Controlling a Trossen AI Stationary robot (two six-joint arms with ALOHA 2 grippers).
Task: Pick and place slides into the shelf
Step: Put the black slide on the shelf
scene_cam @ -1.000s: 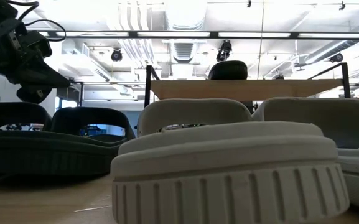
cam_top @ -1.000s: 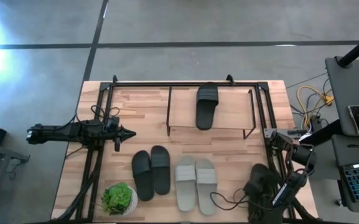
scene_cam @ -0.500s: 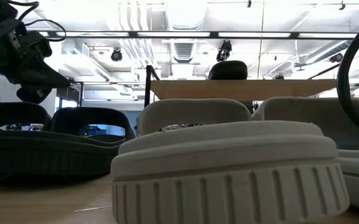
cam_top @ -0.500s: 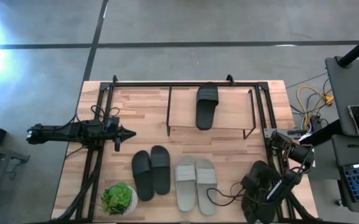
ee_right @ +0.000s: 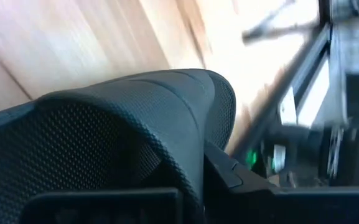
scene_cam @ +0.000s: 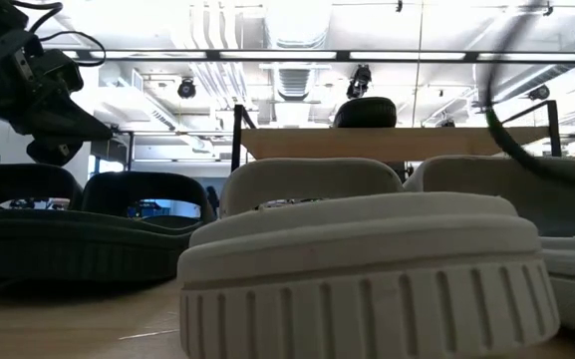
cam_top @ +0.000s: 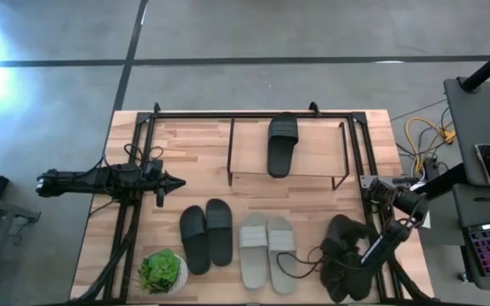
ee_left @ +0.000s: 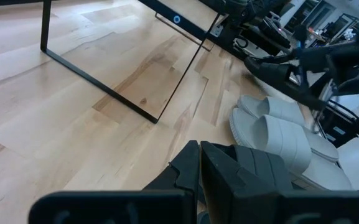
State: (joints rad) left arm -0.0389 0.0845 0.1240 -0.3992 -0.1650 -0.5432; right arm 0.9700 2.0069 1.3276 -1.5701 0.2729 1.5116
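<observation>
Slides: one black slide (cam_top: 282,144) lies on the shelf (cam_top: 249,157); its mate (cam_top: 344,265) is clamped in the right gripper (cam_top: 357,259) at the desk's (cam_top: 312,212) near right corner. Judged best: lift clear of the trailing cable (cam_top: 300,263), carry past the right of the grey pair (cam_top: 267,251), and set it just beside the shelved one, strap aligned. Shelf posts and the arm frame crowd that side. Left gripper (cam_top: 170,181), fingers together, waits at the desk's left.
</observation>
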